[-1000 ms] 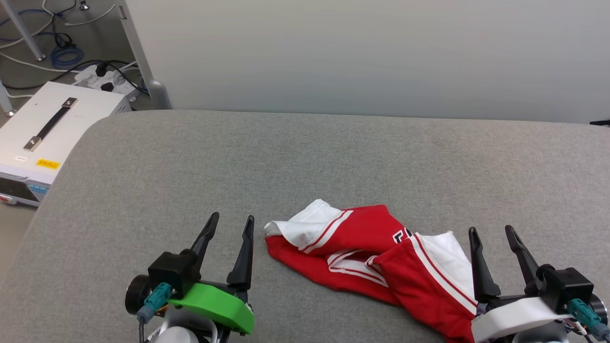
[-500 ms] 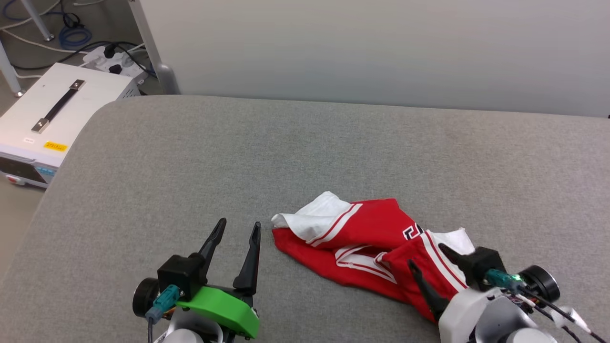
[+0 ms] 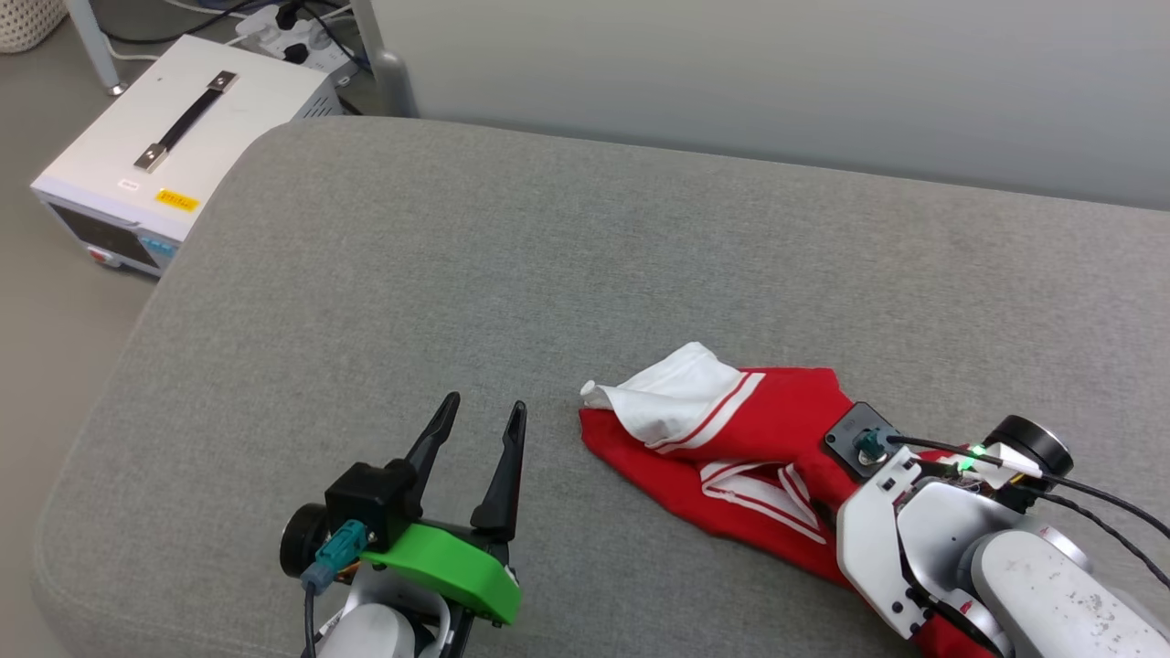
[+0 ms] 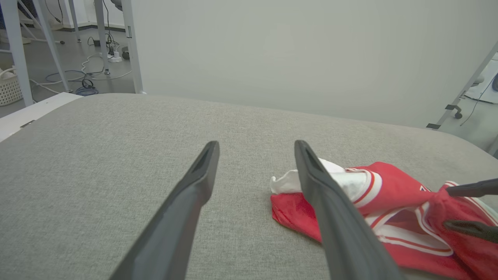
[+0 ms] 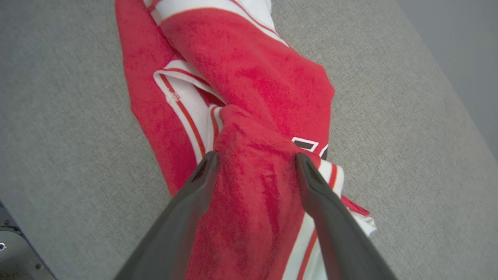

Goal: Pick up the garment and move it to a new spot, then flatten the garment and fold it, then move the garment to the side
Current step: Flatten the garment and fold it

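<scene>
A white box (image 3: 174, 128) with a black handle sits off the far-left corner of the grey padded surface (image 3: 548, 274); the right arm (image 3: 1024, 557) covers part of the garment (image 3: 731, 439) (crumpled red, white sleeve, striped trim) lying front-right; its length runs diagonally from the sleeve near the spread, empty left gripper (image 3: 485, 402) to the right gripper (image 5: 256, 156), splayed astride a red fold.

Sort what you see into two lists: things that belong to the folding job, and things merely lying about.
Belongs to the job: garment; right claw, open astride a red fold; left claw, open beside it; grey padded surface underneath.
Lying about: white box with a handle; power strip; basket.
</scene>
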You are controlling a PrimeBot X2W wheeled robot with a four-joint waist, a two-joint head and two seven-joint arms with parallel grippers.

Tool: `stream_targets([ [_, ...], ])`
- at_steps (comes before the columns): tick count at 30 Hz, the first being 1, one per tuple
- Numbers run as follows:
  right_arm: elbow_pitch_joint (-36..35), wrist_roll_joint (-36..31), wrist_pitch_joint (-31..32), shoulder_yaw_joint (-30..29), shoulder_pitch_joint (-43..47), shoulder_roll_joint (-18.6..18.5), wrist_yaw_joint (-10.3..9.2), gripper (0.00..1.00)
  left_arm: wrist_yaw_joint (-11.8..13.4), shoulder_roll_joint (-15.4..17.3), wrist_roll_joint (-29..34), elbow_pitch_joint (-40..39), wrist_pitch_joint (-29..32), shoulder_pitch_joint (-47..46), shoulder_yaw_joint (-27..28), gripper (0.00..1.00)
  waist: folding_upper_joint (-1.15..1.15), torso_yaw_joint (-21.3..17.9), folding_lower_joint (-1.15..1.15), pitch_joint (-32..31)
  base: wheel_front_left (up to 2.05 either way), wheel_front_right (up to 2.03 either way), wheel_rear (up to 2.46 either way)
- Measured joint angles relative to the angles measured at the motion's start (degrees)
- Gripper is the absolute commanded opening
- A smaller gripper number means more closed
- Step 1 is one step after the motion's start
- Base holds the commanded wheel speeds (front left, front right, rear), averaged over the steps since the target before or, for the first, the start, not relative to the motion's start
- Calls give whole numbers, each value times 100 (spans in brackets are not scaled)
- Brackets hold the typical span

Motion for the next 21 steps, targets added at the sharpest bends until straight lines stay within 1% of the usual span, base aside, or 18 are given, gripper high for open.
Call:
stream_targets([
  [4,365,78,203,96,-107,-69,0,100,-30,-54,29,31,-8,-27,13,100,0,204,0,131,0,0,0],
  [10,840,208,278,74,-191,-86,0,100,-75,-129,37,80,-8,-125,26,100,0,492,0,316,0,0,0],
  [12,918,202,235,15,-201,-83,0,0,-80,-140,37,119,-8,-124,41,100,0,573,0,347,0,0,0],
  [16,1007,208,52,-167,-254,-64,0,0,-85,-147,57,189,-8,-120,78,100,0,681,1,320,0,0,0],
  [21,936,318,-86,-480,-422,-97,0,0,-123,-165,80,231,-8,-113,96,100,0,686,1,120,0,0,0],
])
